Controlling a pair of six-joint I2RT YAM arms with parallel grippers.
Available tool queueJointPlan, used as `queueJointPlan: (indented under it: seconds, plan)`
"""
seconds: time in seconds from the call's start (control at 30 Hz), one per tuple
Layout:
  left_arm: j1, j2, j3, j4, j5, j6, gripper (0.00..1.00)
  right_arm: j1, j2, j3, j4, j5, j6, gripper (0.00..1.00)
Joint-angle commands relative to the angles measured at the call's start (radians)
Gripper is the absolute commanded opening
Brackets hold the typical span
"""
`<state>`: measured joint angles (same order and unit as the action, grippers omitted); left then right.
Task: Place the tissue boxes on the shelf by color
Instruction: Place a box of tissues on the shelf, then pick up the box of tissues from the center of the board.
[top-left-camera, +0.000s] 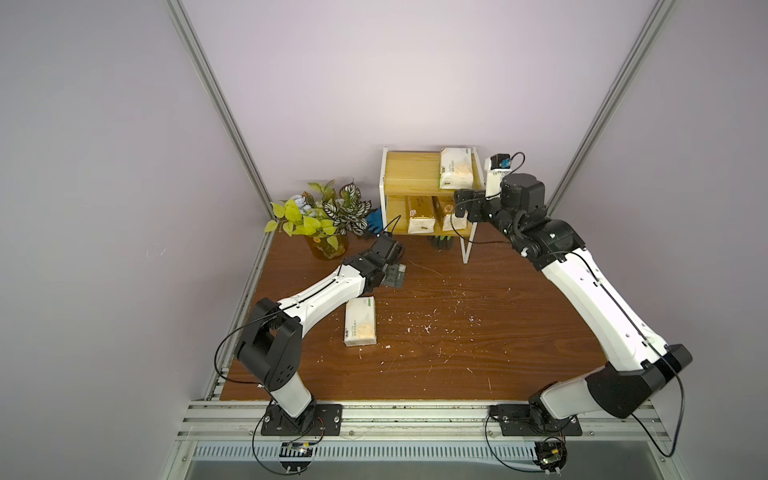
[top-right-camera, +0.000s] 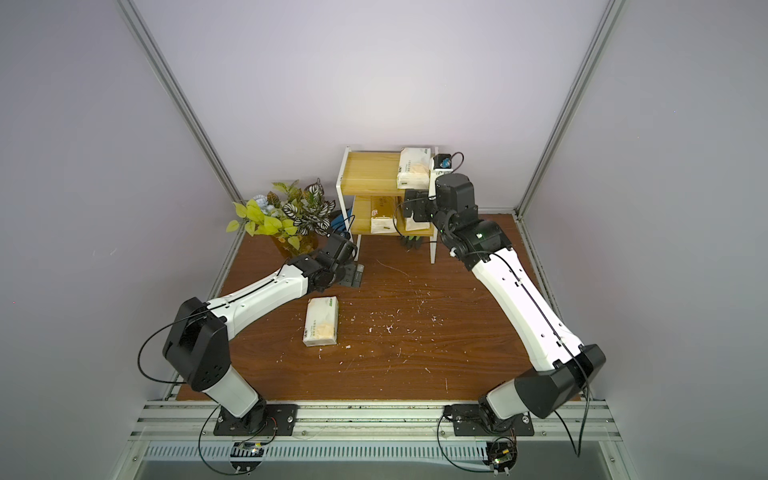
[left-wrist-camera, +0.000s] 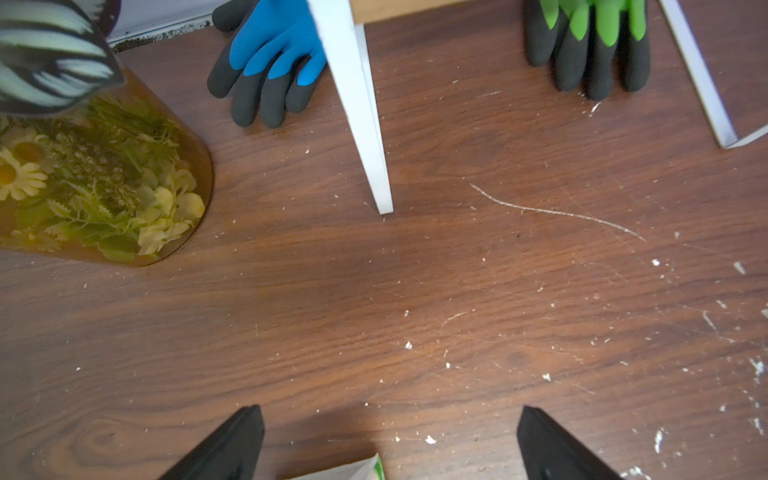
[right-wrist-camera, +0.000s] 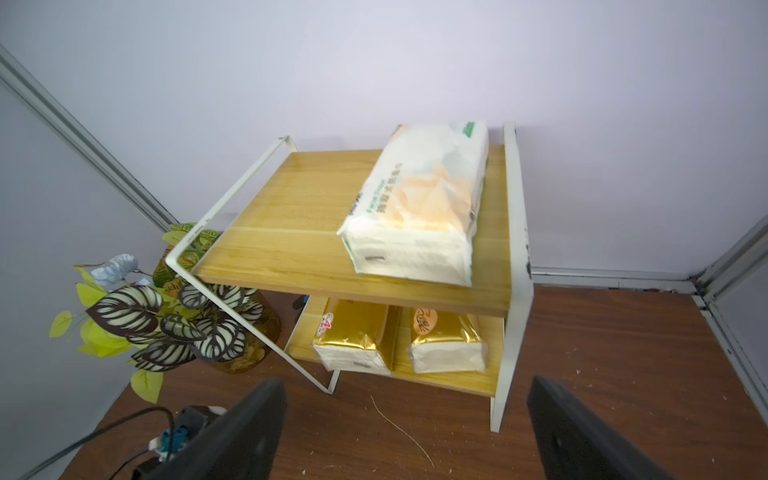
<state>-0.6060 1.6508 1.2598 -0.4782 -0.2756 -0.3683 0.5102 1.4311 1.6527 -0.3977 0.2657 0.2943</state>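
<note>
The shelf (top-left-camera: 409, 170) stands at the back of the table. One white tissue box (top-left-camera: 456, 168) lies on the right of its top board (right-wrist-camera: 282, 216). Two gold tissue boxes (right-wrist-camera: 353, 336) (right-wrist-camera: 446, 340) lie side by side on the lower board. Another white tissue box (top-left-camera: 360, 321) lies flat on the table beside my left forearm; only its corner (left-wrist-camera: 353, 471) shows in the left wrist view. My left gripper (top-left-camera: 392, 276) points down at bare table beyond that box, open and empty. My right gripper (top-left-camera: 463, 205) hovers in front of the shelf's right side, open and empty.
Potted plants (top-left-camera: 320, 212) in an amber vase (left-wrist-camera: 104, 187) stand left of the shelf. A blue glove (left-wrist-camera: 270, 62) lies just left of the shelf and a green glove (left-wrist-camera: 590, 45) lies under it. White crumbs dot the wooden table (top-left-camera: 457, 353).
</note>
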Motion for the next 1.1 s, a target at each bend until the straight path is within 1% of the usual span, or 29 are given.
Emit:
queueJointPlan:
  seconds: [0.0, 0.13, 0.27, 0.33, 0.5, 0.77, 0.9, 1.07]
  plan:
    - [0.012, -0.044, -0.003, -0.061, -0.031, -0.023, 0.99, 0.001, -0.062, -0.101, 0.177, 0.032, 0.081, 0.97]
    - [0.012, -0.082, -0.057, -0.132, -0.034, -0.071, 0.99, 0.018, -0.067, -0.162, 0.139, 0.028, 0.115, 0.97]
    - [0.012, -0.134, -0.115, -0.195, -0.019, -0.121, 0.99, 0.03, -0.086, -0.256, 0.15, 0.046, 0.144, 0.96]
    - [0.012, -0.166, -0.149, -0.209, -0.014, -0.15, 0.99, 0.03, -0.082, -0.274, 0.144, 0.026, 0.15, 0.96]
    - [0.012, -0.225, -0.241, -0.212, 0.027, -0.239, 0.99, 0.033, -0.047, -0.263, 0.106, -0.006, 0.129, 0.97]
    - [0.008, -0.288, -0.361, -0.203, 0.05, -0.4, 1.0, 0.039, -0.012, -0.222, 0.028, -0.046, 0.097, 0.97]
    - [-0.015, -0.294, -0.373, -0.201, 0.037, -0.433, 1.0, 0.04, -0.006, -0.218, -0.001, -0.06, 0.073, 0.97]
    - [-0.045, -0.283, -0.388, -0.191, 0.059, -0.461, 1.0, 0.041, -0.009, -0.228, -0.002, -0.069, 0.068, 0.97]
